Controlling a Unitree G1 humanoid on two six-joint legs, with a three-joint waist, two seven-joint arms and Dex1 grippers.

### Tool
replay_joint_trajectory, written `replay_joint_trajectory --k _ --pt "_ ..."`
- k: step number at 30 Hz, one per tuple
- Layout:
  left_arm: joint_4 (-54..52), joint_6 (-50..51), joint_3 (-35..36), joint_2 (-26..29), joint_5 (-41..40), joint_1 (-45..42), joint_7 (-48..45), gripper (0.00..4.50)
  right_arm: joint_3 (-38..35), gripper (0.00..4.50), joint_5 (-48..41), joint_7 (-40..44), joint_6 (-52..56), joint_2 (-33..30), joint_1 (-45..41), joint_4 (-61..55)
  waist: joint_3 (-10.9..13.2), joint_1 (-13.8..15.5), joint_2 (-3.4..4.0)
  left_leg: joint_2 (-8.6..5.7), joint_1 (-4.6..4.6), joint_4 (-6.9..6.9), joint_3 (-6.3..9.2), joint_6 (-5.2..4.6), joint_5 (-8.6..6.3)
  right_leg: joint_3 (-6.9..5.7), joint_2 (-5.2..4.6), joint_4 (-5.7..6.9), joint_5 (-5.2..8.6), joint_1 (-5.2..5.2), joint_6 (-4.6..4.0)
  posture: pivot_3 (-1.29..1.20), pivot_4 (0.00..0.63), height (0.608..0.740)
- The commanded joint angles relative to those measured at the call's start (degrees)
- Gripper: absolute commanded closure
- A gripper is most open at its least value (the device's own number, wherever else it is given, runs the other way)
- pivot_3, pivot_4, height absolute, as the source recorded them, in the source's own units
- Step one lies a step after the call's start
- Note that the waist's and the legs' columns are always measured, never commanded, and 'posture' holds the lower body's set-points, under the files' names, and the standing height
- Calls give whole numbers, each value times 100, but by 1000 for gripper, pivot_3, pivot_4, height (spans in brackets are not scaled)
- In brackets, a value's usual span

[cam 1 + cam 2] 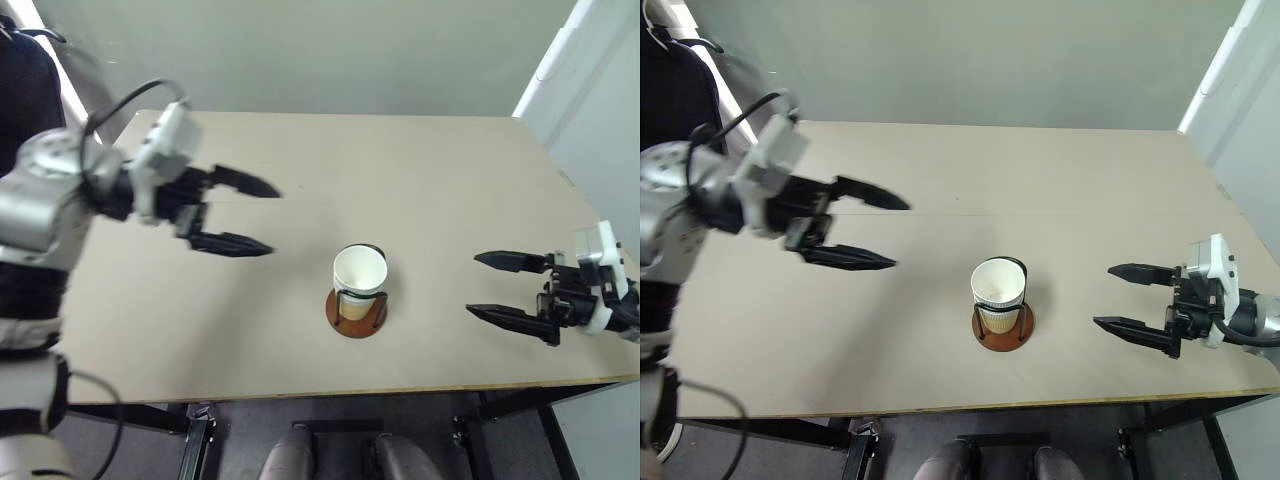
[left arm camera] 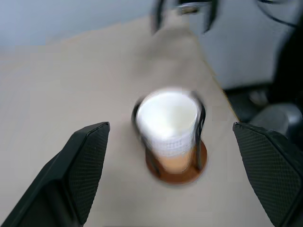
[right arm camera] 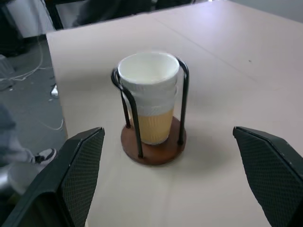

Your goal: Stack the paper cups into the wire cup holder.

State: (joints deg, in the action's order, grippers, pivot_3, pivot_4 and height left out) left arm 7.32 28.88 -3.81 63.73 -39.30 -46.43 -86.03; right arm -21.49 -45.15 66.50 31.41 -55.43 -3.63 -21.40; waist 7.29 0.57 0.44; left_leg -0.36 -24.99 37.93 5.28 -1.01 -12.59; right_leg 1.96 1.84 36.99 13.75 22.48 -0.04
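The paper cups (image 1: 359, 280) stand nested one inside another in the wire cup holder (image 1: 356, 314), near the table's front middle; the stack's top rim rises above the black wire loops. The holder's reddish-brown base (image 3: 152, 150) rests flat on the table. My left gripper (image 1: 262, 216) hovers open and empty to the left of the stack, a short way above the table, fingers pointing toward the middle. My right gripper (image 1: 484, 285) is open and empty to the right of the holder, pointing at it. Both wrist views look at the cups (image 2: 169, 126) between wide-apart fingers.
The beige table (image 1: 440, 190) carries the holder alone. Its front edge runs just below the holder, and a white wall panel (image 1: 590, 90) stands close at the right. A dark chair (image 1: 25, 90) sits at the far left.
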Motion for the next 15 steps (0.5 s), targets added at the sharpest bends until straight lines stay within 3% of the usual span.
replay_joint_trajectory --k 1,6,15 --pt "-5 649 891 514 -210 1052 46 41 -232 74 42 356 -131 -279 -178 310 1 -3 2 0 4 0 1 -1 -1 1 0 5 2 -2 -3 0 150 740" --pt "-133 864 1582 777 -174 2355 -57 41 -162 74 47 763 -38 -618 -579 872 0 73 0 0 3 0 5 3 0 -2 0 11 9 2 -29 0 150 740" --pt "-449 1284 2364 846 -437 2709 -42 41 37 74 311 1310 -231 -882 -1316 1635 -1 92 -5 -1 6 -1 6 27 9 -4 0 46 11 20 -88 0 150 740"
